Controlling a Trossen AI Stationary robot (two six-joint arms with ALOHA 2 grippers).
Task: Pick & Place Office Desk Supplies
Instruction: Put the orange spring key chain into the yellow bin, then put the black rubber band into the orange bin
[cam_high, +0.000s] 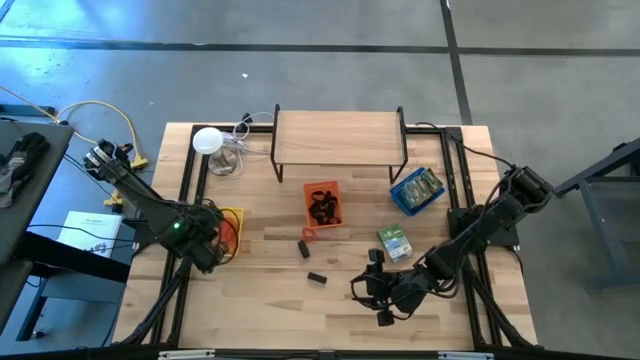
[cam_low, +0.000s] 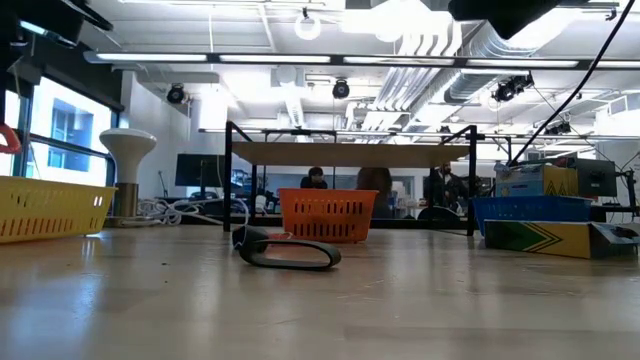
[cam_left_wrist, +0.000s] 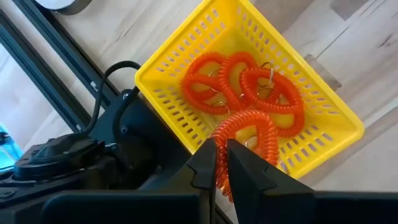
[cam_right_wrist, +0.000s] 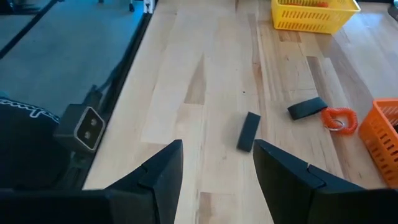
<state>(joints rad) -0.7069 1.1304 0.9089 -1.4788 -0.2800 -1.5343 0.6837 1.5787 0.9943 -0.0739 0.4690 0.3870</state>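
My left gripper (cam_left_wrist: 221, 149) is above the yellow tray (cam_left_wrist: 336, 127) at the table's left and is shut on a red-orange coil loop (cam_left_wrist: 249, 124). Several more coils (cam_left_wrist: 245, 87) lie in that tray. My right gripper (cam_right_wrist: 217, 158) is open, well above the table's near middle (cam_high: 372, 290), touching nothing. A black clip (cam_right_wrist: 249, 131) lies flat just ahead of it. A second black clip (cam_right_wrist: 306, 108) and a red-orange loop (cam_right_wrist: 339, 119) lie near the orange tray (cam_high: 322, 203), which holds black clips. A green packet (cam_high: 394, 243) lies on the table. My left gripper pinches the red-orange coil loop between its two fingers, by one side of the ring (cam_left_wrist: 222, 134). The fingers come from above, pointing down. The rest of the loop reaches out past the fingertips over the tray. I cannot tell whether it touches the coils below.
A blue tray (cam_high: 417, 190) with green packets stands at the right. A wooden shelf on a black frame (cam_high: 338, 135) runs along the far edge, and a white round lamp (cam_high: 207, 140) with cables is at the far left. Bare tabletop lies along the near edge (cam_high: 270, 310).
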